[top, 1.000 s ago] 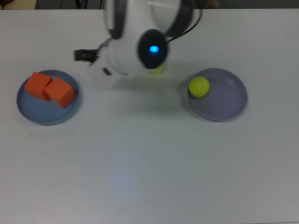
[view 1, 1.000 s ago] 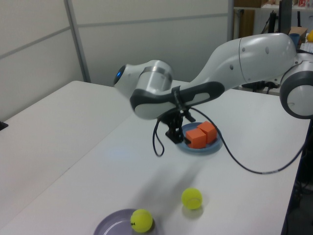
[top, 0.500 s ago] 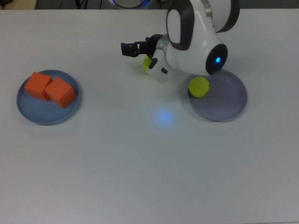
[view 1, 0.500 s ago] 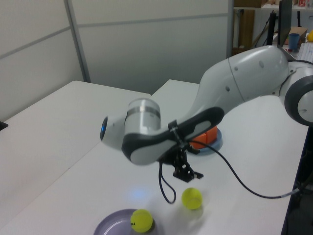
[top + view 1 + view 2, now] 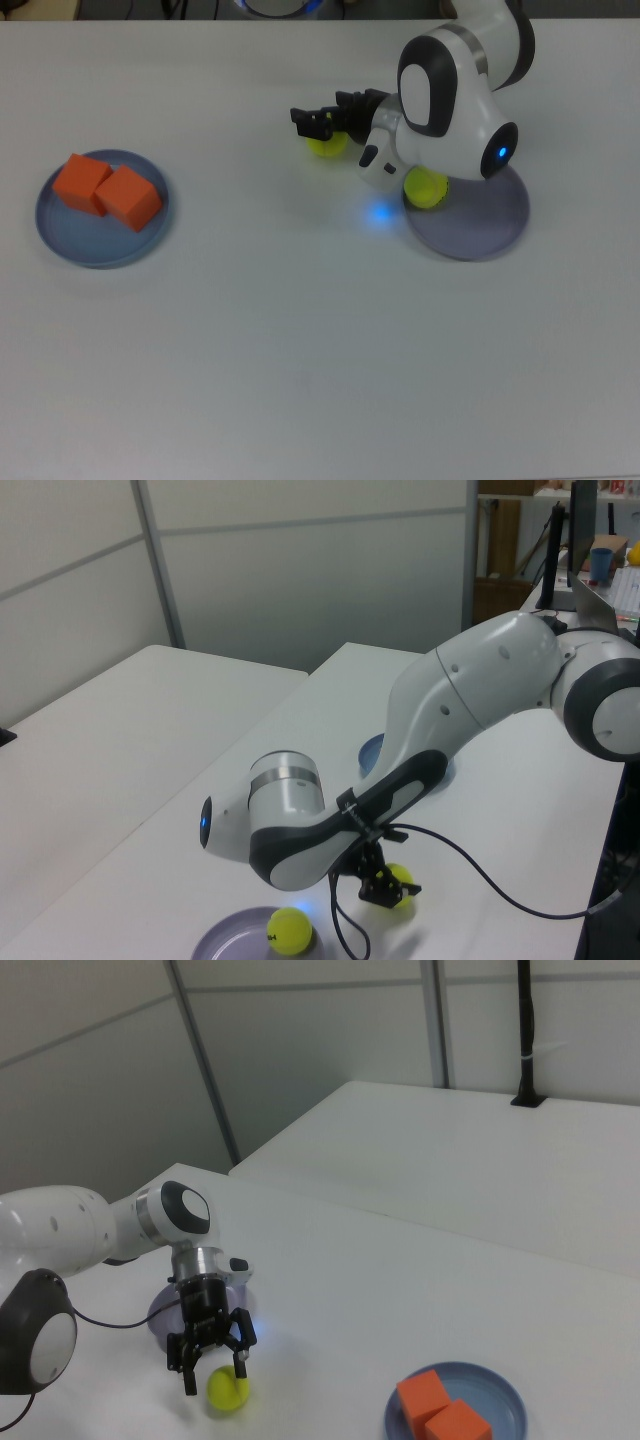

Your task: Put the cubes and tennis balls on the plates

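Observation:
Two orange cubes [image 5: 80, 183] [image 5: 128, 197] lie side by side on the light blue plate [image 5: 60, 238] at the top view's left; the right view shows them [image 5: 424, 1394] [image 5: 457, 1425] on that plate [image 5: 505, 1397] too. One tennis ball [image 5: 428, 188] rests at the edge of the lavender plate [image 5: 480, 215]. The other tennis ball [image 5: 327, 144] lies on the bare table. My gripper [image 5: 326, 122] hangs open just over it, one finger over the ball [image 5: 228, 1391] and the other off to one side. In the left view the gripper [image 5: 385, 888] hides part of this ball [image 5: 402, 878].
The white arm [image 5: 450, 90] reaches in from the top view's upper right and leans over the lavender plate's upper edge. A black cable [image 5: 470, 855] loops from the wrist. A second white table [image 5: 480, 1160] adjoins at the back in the right view.
The arm has swung from beside the blue plate toward the top view's right and come down. The gripper now sits over the loose tennis ball. Cubes, plates and balls have not moved.

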